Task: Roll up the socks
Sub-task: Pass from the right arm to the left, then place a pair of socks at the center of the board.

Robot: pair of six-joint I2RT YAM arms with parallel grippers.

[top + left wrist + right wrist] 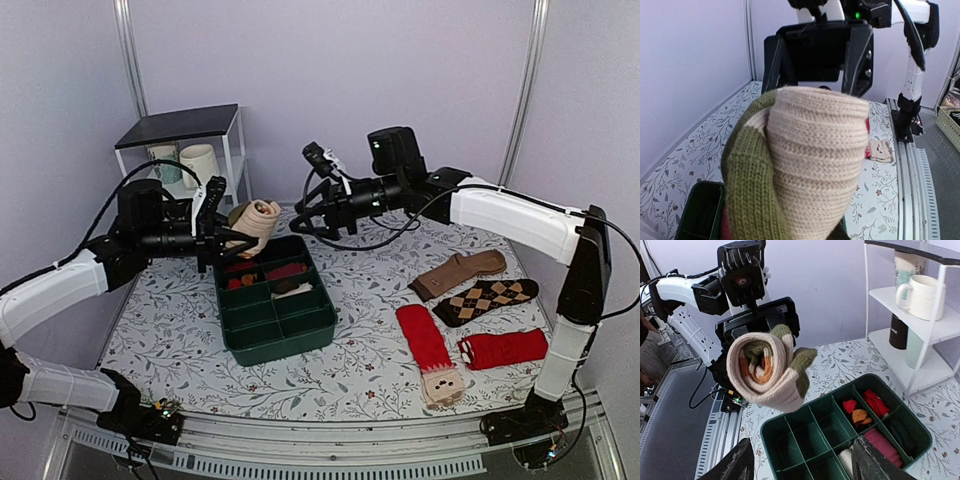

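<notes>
My left gripper is shut on a rolled beige sock with an olive cuff and holds it in the air above the far left end of the green divided bin. The roll fills the left wrist view and hides the fingers; its spiral end shows in the right wrist view. My right gripper is open and empty, just right of the roll, apart from it. Loose socks lie flat at the right: brown, argyle, and two red ones.
The bin holds rolled red, orange, white and dark socks in its far compartments; the near ones look empty. A white shelf with mugs stands at the back left. The table is covered in a floral cloth.
</notes>
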